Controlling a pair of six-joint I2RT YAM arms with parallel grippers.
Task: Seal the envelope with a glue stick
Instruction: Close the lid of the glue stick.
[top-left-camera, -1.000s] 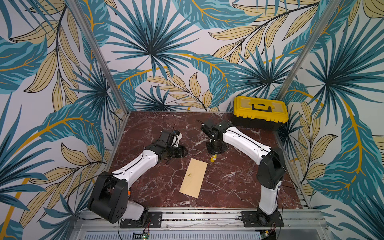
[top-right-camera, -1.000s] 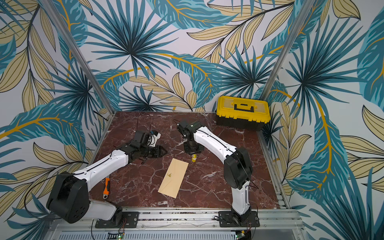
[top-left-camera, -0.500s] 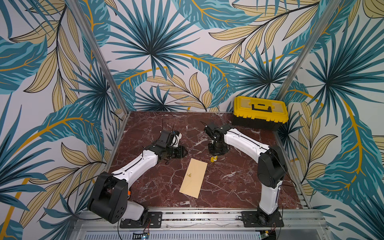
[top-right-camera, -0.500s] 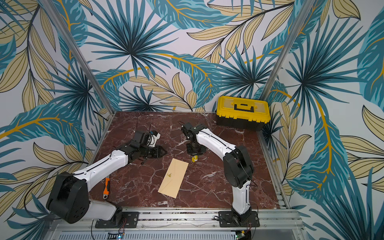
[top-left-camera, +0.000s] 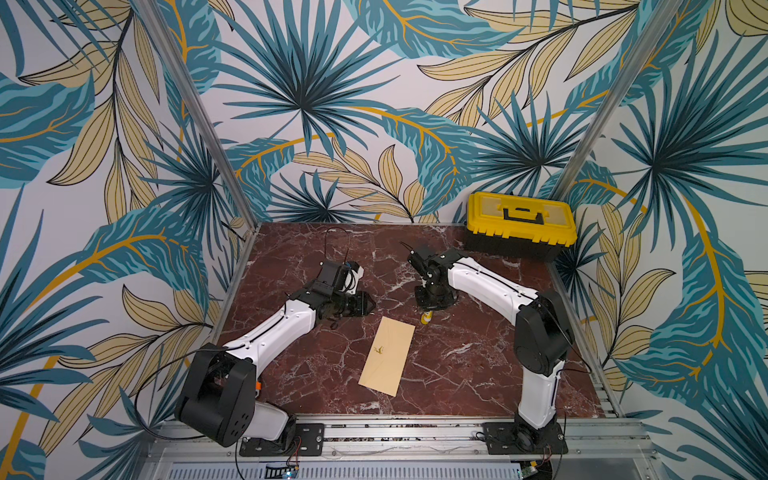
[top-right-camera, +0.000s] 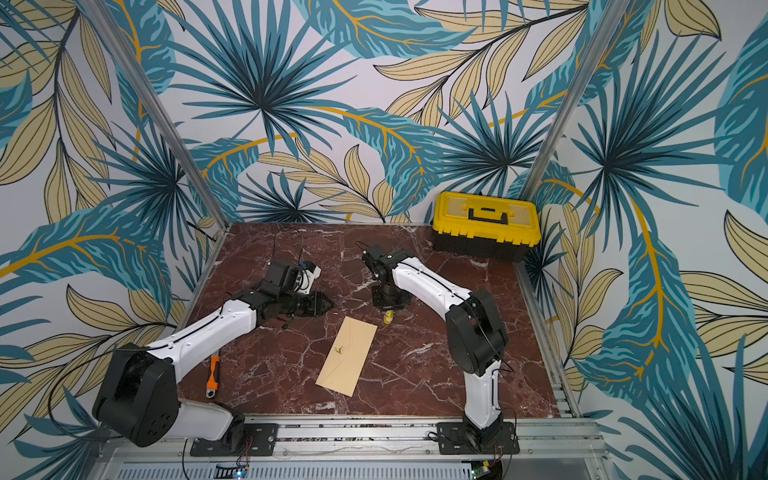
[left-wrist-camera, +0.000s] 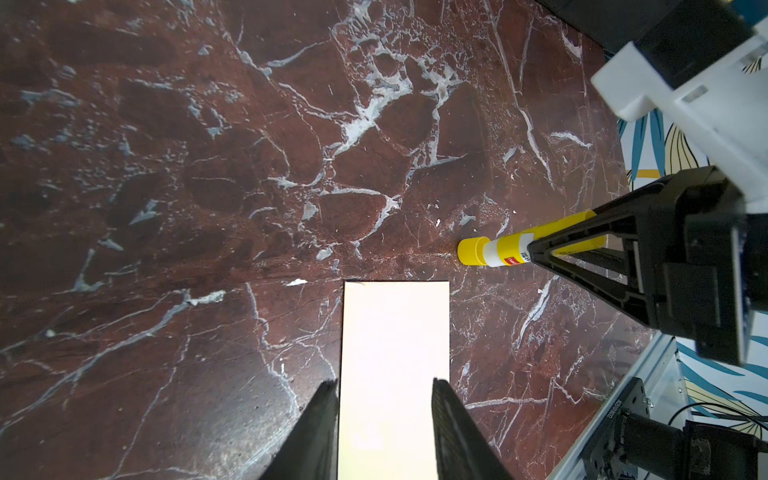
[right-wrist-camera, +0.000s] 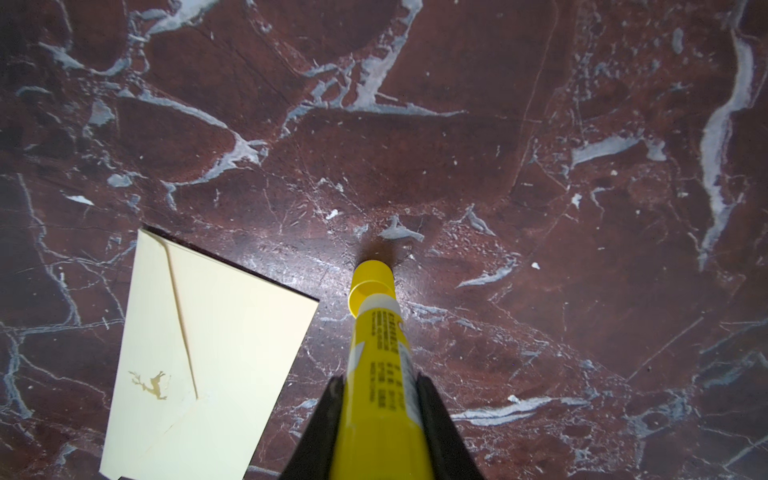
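Above the middle of the dark red marble tabletop (top-left-camera: 457, 365), grips in the right gripper (right-wrist-camera: 380, 382) a small yellow cylindrical glue stick (right-wrist-camera: 376, 332), capped end down, just beside the far corner of the flat tan paper envelope (top-left-camera: 386, 357), lying flap side up. Holds the left gripper (left-wrist-camera: 384, 386) spread and empty near the envelope's far end.

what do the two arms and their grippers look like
The left arm and right arm have smooth white shells and bulky black joint housings. The left gripper and right gripper are black with tapering triangular fingers. Thin black cables loop off both arms.
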